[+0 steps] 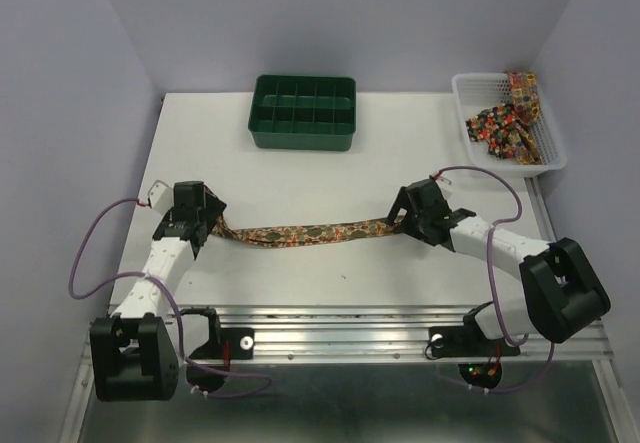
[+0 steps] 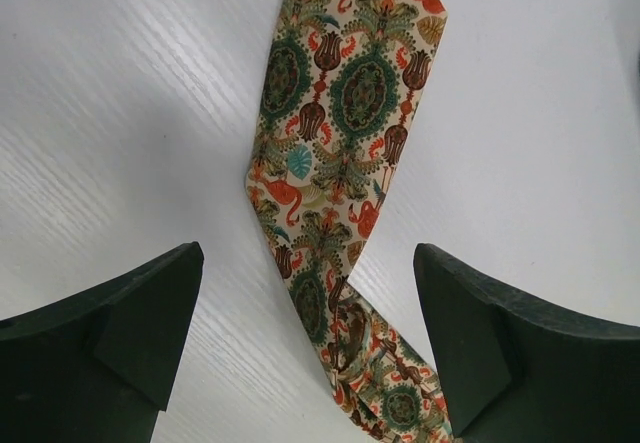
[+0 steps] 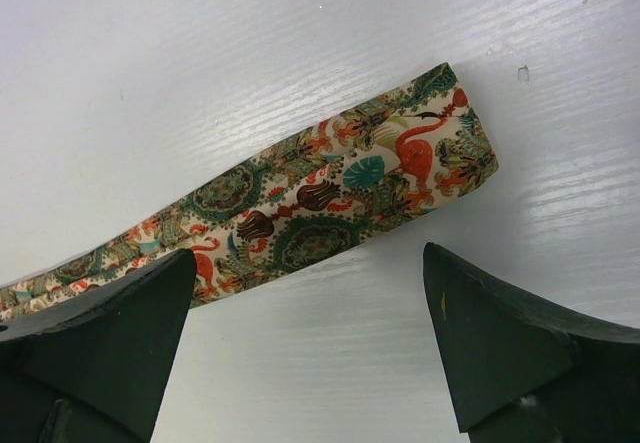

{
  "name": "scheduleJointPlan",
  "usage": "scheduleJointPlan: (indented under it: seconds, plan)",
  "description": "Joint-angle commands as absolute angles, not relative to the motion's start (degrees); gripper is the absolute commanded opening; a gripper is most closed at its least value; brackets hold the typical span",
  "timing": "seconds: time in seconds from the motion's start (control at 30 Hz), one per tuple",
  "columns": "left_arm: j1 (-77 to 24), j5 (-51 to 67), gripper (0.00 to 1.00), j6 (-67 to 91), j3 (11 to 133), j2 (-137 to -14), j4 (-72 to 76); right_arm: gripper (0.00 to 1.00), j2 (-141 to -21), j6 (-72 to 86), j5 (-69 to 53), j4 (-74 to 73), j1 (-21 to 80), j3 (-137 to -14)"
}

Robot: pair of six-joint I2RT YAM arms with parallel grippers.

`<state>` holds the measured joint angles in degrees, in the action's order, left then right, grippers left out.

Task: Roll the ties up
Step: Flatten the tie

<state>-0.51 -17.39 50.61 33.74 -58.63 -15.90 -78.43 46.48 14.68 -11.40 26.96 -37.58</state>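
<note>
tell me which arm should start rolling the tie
Probably right: the tie ends flat just ahead of the open right end effector; at the left end effector it lies twisted.

Soft, even light falls from above in all 3 views, bright without harsh contrast. In the top view the white counter (image 1: 300, 178) is close to overexposed, the walls take a faint lavender cast, and only pale, blurred shadows lie under the arms and along the front of the green tray (image 1: 302, 113). The metal rail (image 1: 400, 321) at the near edge carries streaks of glare. Both wrist views are sharp on the tie (image 2: 340, 113), its print crisp, with a thin soft shadow along its edge; the counter there shows a streaky sheen. The fingers (image 2: 110, 343) of the left hand (image 2: 308, 255) and of the right hand (image 3: 310, 255) are dark, nearly featureless and slightly soft.
</note>
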Motion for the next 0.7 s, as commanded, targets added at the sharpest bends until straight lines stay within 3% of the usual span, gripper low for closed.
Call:
scheduleJointPlan:
  seconds: [0.0, 0.4, 0.67]
  plan:
    - [-0.53, -11.79, 0.99, 46.06, 39.53, -63.71, -12.39, 1.00, -77.43, 46.93, 16.70, -10.99, 26.54, -36.21]
    - [-0.53, -17.05, 0.96, 46.67, 47.99, -81.55, -16.08, 1.00, -77.61, 47.37, 16.96, -9.41, 26.11, -34.90]
    - [-0.53, -18.37, 0.54, 45.71, 51.41, -88.59, -16.70, 1.00, -77.87, 47.02, 17.14, -9.49, 25.05, -34.89]
